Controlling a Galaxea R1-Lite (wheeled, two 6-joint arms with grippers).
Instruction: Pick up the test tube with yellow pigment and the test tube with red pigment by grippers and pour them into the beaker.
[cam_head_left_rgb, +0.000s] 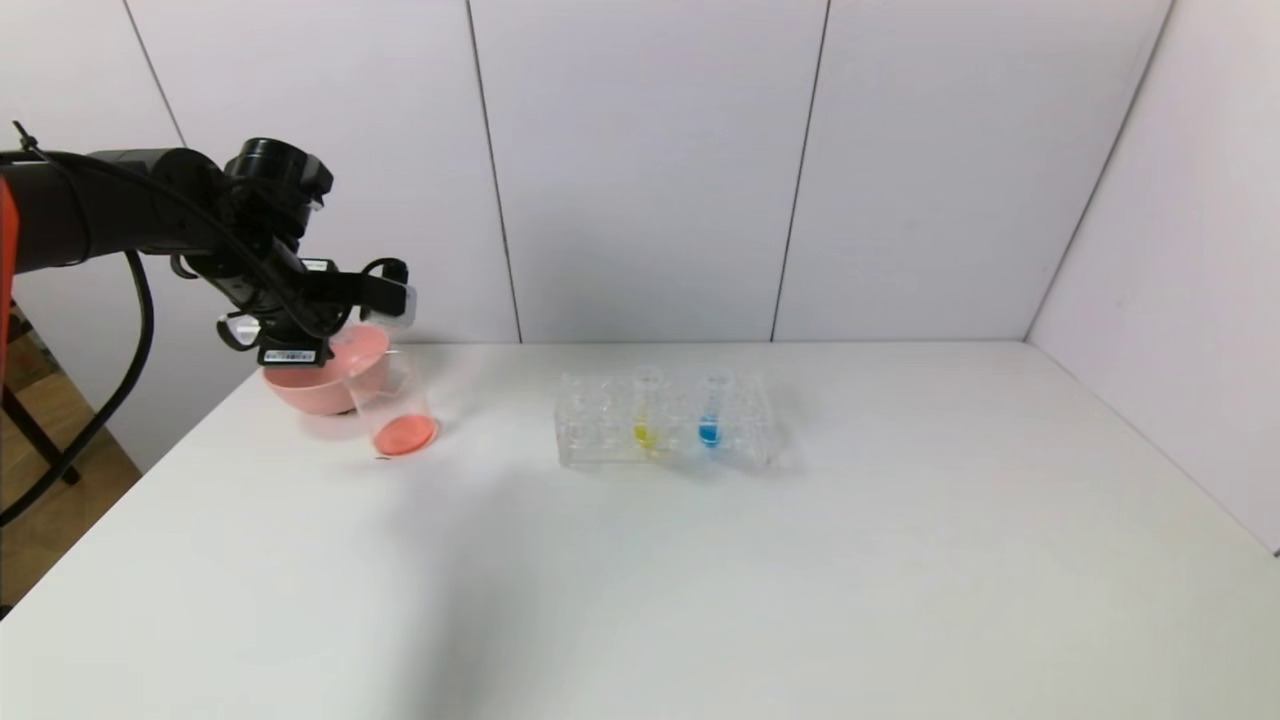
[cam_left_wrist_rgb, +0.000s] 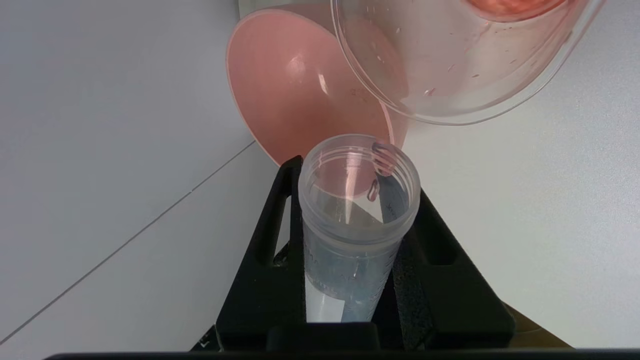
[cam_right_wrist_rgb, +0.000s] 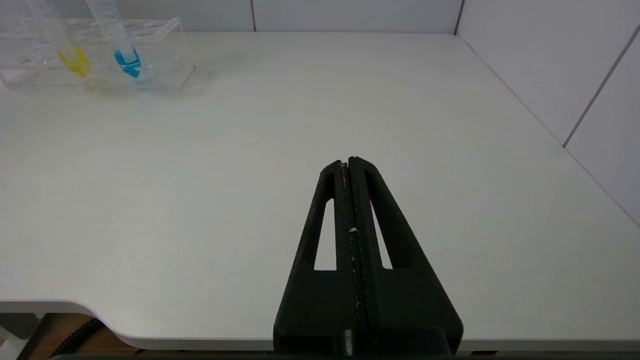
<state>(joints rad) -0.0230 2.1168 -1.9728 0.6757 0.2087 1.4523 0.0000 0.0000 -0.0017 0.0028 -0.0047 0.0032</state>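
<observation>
My left gripper (cam_head_left_rgb: 385, 290) (cam_left_wrist_rgb: 357, 200) is shut on the test tube with red pigment (cam_left_wrist_rgb: 357, 235). The tube lies tilted beside the beaker (cam_head_left_rgb: 395, 400) (cam_left_wrist_rgb: 450, 75), its open mouth upward, and only reddish drops cling inside that mouth. A layer of red liquid (cam_head_left_rgb: 405, 435) covers the beaker's bottom. The test tube with yellow pigment (cam_head_left_rgb: 646, 415) (cam_right_wrist_rgb: 70, 50) stands upright in the clear rack (cam_head_left_rgb: 600, 420) (cam_right_wrist_rgb: 165, 45) at mid-table. My right gripper (cam_right_wrist_rgb: 348, 161) is shut and empty, low over the table near its front edge, and does not show in the head view.
A pink bowl (cam_head_left_rgb: 320, 385) (cam_left_wrist_rgb: 300, 90) sits right behind the beaker at the table's far left. A blue-liquid tube (cam_head_left_rgb: 710, 415) (cam_right_wrist_rgb: 120, 45) stands in the rack beside the yellow one. White wall panels close off the back and right sides.
</observation>
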